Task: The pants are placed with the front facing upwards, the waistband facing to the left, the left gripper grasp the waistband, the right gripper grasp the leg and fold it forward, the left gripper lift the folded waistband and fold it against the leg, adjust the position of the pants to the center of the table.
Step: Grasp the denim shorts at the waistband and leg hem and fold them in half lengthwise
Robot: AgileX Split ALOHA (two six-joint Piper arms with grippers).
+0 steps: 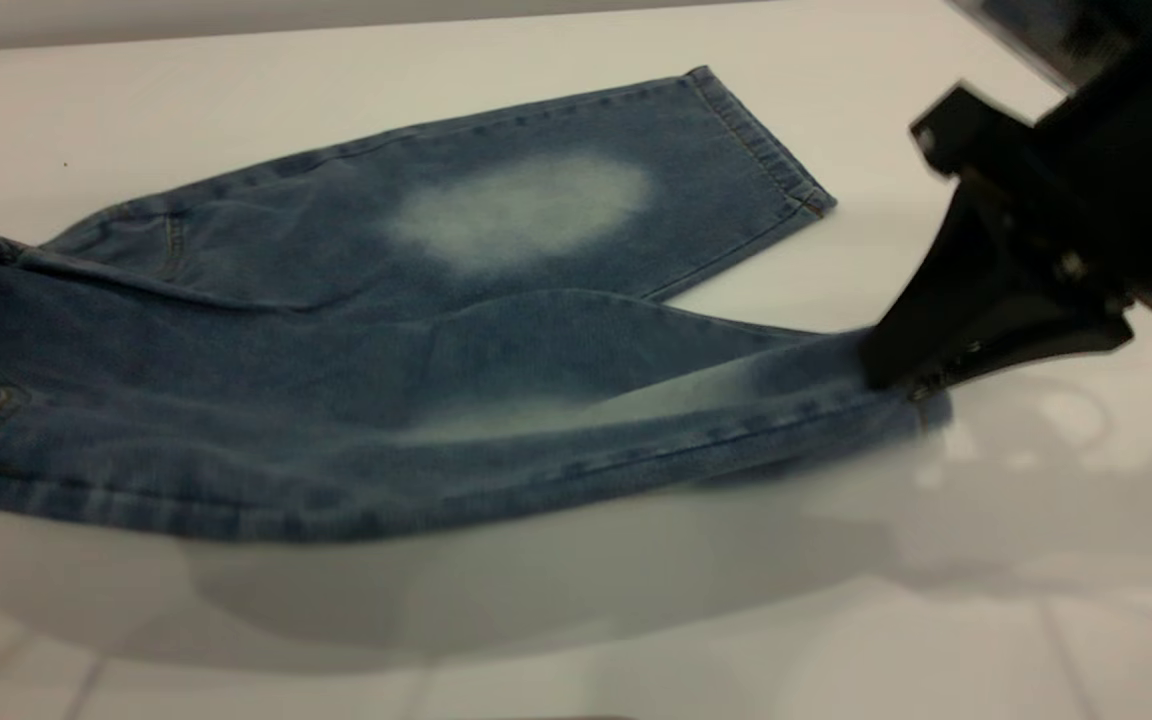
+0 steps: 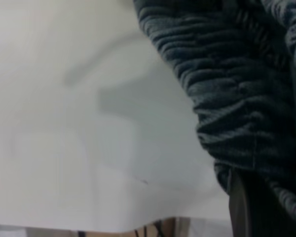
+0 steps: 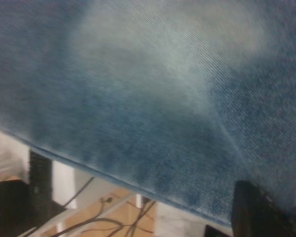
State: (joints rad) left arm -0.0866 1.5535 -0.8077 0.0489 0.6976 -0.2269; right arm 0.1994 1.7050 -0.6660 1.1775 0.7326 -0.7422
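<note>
The pants (image 1: 356, 330) lie front up across the left and middle of the white counter (image 1: 936, 620), the far leg flat with its pale oval showing, the near leg (image 1: 636, 420) raised off the surface at its hem, where the right end effector (image 1: 911, 385) is clamped on the denim. At the far left the left end effector (image 2: 246, 207) is closed on the ruffled waistband (image 2: 227, 84). To fold well, I judge both should rise together and carry the near edge away over the far leg, keeping the cloth taut so the hems line up.
</note>
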